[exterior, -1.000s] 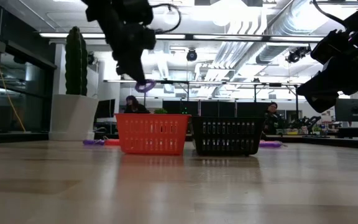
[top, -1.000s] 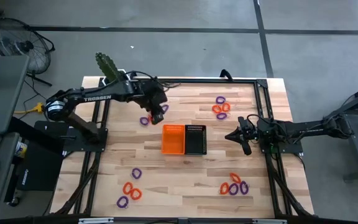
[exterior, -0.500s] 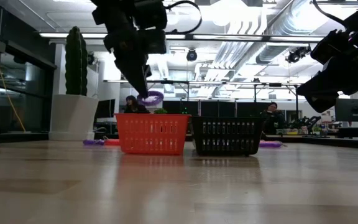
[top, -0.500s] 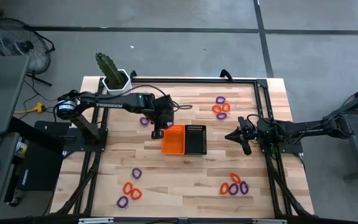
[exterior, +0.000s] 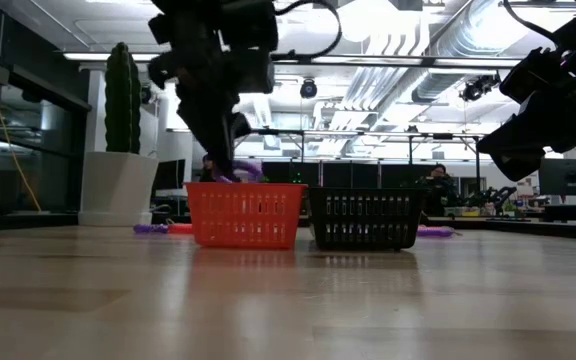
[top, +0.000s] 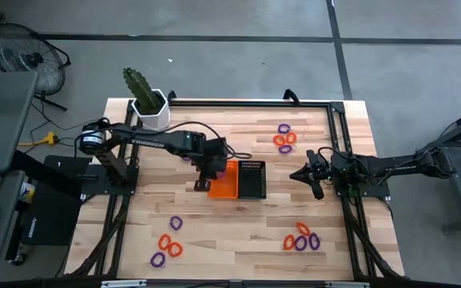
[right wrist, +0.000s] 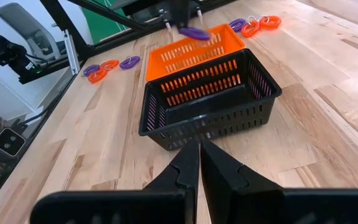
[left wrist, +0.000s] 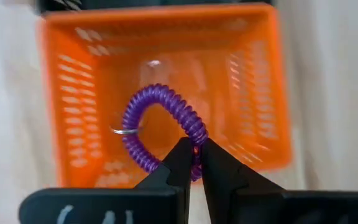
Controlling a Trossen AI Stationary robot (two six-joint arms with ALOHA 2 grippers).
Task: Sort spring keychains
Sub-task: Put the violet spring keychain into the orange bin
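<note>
Glossy coiled-plastic keychain (left wrist: 166, 124); wood table (top: 294, 208)

bright even ceiling light, soft shadows; left wrist view blurred, bin edges smeared.

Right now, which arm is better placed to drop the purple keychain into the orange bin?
Left. Its gripper holds the purple keychain directly above the orange bin; the right gripper waits beyond the black bin.
</note>
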